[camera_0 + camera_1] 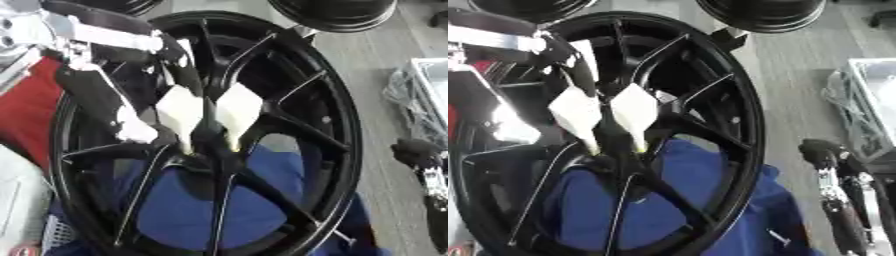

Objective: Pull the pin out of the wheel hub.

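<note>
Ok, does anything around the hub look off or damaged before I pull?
Nothing looks damaged. The black wheel lies over a blue cloth, spokes intact. The left hand reaches in from the upper left, its black fingers pointing down at the hub. The pin itself can't be made out. The right hand hangs idle at right.

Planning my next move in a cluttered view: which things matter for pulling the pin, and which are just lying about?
Job:
wheel
hub, pin not made out there
left hand, at the hub

Lying about:
blue cloth, under the wheel
other wheels, far edge
red thing, left
right hand, idle at the right
</note>
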